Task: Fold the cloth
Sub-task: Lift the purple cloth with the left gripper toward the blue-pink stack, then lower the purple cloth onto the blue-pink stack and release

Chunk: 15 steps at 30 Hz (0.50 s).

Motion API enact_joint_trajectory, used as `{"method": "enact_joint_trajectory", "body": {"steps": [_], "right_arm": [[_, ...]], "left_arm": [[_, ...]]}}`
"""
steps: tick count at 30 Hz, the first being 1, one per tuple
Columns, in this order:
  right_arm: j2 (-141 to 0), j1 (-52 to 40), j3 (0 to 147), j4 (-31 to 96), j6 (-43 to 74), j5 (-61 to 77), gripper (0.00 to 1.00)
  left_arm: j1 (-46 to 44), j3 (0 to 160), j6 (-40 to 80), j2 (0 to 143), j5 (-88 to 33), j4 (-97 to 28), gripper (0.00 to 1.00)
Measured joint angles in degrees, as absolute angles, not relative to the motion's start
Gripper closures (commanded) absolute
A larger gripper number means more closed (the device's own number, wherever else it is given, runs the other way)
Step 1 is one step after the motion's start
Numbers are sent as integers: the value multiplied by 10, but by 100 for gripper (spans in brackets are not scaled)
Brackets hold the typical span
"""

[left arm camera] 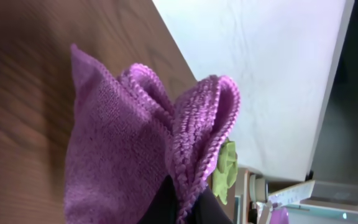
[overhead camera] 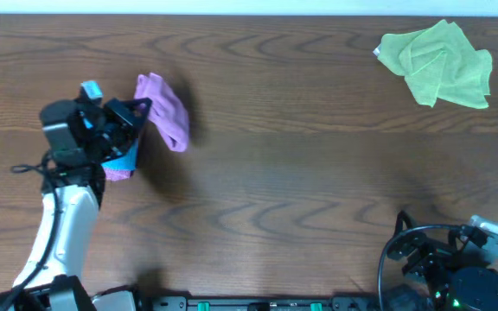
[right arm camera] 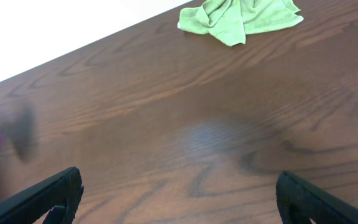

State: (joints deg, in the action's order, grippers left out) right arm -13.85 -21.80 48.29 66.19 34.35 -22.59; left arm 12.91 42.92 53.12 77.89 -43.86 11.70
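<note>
A purple cloth [overhead camera: 167,111] hangs folded above the table at the left, held up by my left gripper [overhead camera: 137,111]. In the left wrist view the purple cloth [left arm camera: 123,149] fills the middle and lower left of the frame, its doubled stitched edge pinched between the dark fingers [left arm camera: 185,208]. Another purple bit [overhead camera: 118,173] shows under the arm. My right gripper [right arm camera: 178,196] is open and empty, high over bare table at the front right; the arm's base [overhead camera: 456,268] shows in the overhead view.
A crumpled green cloth [overhead camera: 439,62] lies at the back right of the wooden table [overhead camera: 301,173]; it also shows in the right wrist view [right arm camera: 238,18]. A white wall runs along the table's far edge.
</note>
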Motion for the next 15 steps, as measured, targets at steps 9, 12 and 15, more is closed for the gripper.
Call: {"method": "enact_joint_trajectory", "body": {"steps": [9, 12, 15], "right_arm": [[-138, -218, 483, 662, 343, -226, 1], [-138, -218, 483, 662, 343, -226, 1], [-138, -218, 483, 662, 343, -226, 1]], "left_arm": [[201, 461, 481, 779, -451, 55, 94], [218, 461, 475, 779, -451, 50, 94], [227, 461, 471, 779, -450, 48, 94]]}}
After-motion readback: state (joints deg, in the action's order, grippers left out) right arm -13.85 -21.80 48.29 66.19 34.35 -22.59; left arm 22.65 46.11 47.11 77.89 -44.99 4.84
